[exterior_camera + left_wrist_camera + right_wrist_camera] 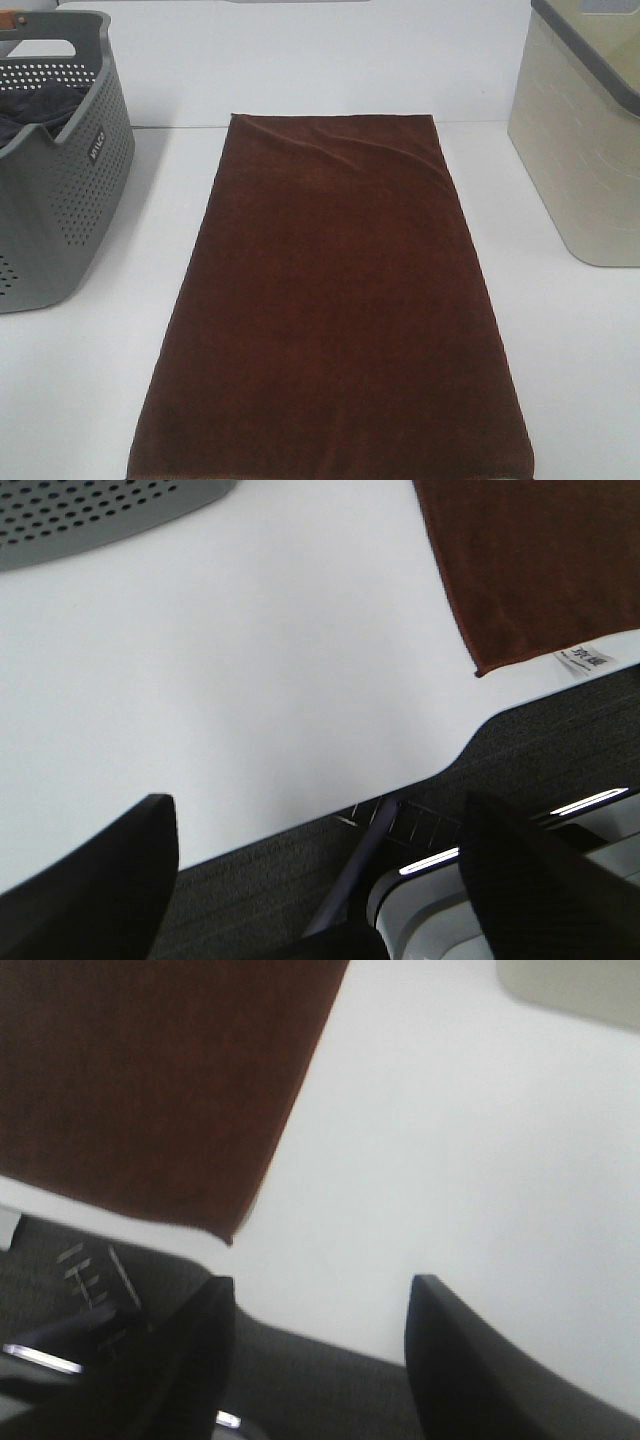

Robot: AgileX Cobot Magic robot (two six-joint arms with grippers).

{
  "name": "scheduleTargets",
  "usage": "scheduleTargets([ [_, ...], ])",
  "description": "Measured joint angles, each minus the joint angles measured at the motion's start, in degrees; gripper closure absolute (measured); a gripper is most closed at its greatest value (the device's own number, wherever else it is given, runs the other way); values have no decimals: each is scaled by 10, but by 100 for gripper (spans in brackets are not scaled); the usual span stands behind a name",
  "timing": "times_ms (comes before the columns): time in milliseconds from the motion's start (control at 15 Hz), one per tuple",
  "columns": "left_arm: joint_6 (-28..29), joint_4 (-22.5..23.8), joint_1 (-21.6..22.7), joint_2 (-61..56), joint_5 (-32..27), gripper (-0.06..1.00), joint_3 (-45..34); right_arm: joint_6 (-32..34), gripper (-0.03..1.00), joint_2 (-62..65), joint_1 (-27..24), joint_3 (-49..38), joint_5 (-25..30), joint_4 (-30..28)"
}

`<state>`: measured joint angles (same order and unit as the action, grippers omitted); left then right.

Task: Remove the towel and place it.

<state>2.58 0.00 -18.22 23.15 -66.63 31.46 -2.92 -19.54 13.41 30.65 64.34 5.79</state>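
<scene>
The dark brown towel (335,300) lies flat and spread lengthwise on the white table (560,360), from the back edge to the front. One front corner with a white label shows in the left wrist view (530,570), the other front corner in the right wrist view (150,1090). My left gripper (320,880) is open and empty, over the table's front edge, apart from the towel. My right gripper (320,1360) is open and empty, over the front edge beside the towel's corner. Neither gripper shows in the exterior high view.
A grey perforated basket (70,190) stands at the back left with a dark grey-blue cloth (35,110) inside; its wall shows in the left wrist view (90,515). A beige bin (585,150) stands at the back right, also in the right wrist view (575,985).
</scene>
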Motion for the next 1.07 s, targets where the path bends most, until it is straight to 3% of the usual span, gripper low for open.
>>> scheduleTargets([
  [200,-48,-30,0,-71,45,21,-14,-7,46,103,0,-17,-29,-6],
  [467,-104,-75,0,-92,62,21,-22,-11,46,140,0,-19,-32,-6],
  [1067,-112,-78,0,-93,62,20,-22,-11,46,143,0,-19,-32,-6],
])
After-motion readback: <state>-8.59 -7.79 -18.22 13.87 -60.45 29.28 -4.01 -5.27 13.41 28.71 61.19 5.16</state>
